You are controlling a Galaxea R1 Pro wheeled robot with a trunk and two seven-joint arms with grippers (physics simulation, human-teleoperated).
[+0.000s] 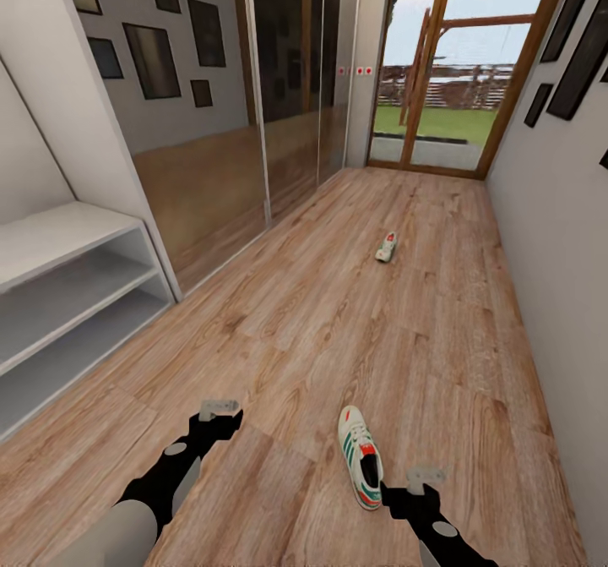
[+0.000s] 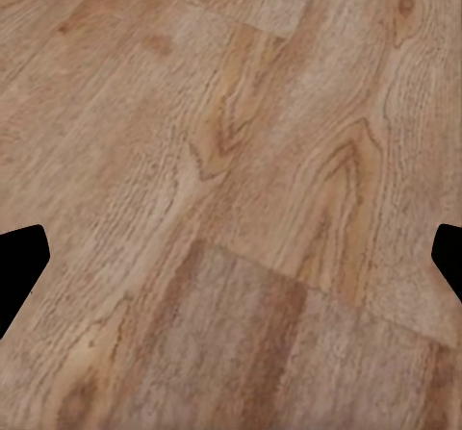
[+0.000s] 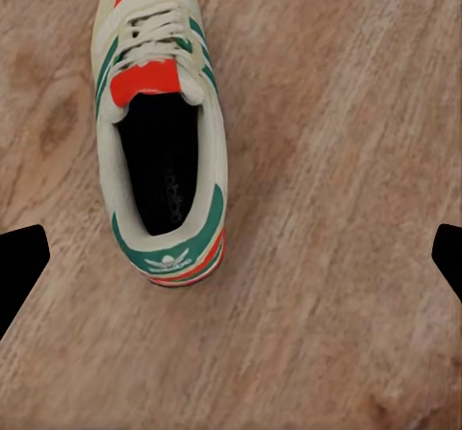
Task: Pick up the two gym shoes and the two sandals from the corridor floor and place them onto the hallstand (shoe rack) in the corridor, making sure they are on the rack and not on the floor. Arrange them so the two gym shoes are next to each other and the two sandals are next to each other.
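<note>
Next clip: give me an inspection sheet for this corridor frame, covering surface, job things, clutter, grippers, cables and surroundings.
Surface: wood-plank floor, bare apart from the shoes.
Job things: near sneaker upright on the floor beside the right gripper; far sneaker lies alone down the corridor. White shoe rack on the left, shelves without shoes.
Clutter: nothing seen.
Grippers: left gripper open above bare floor, holding nothing. Right gripper open, fingers not touching the near sneaker.
Cables: nothing seen.
Surroundings: mirrored wardrobe doors on the left, glass door at the far end, dark picture frames on the walls.
</note>
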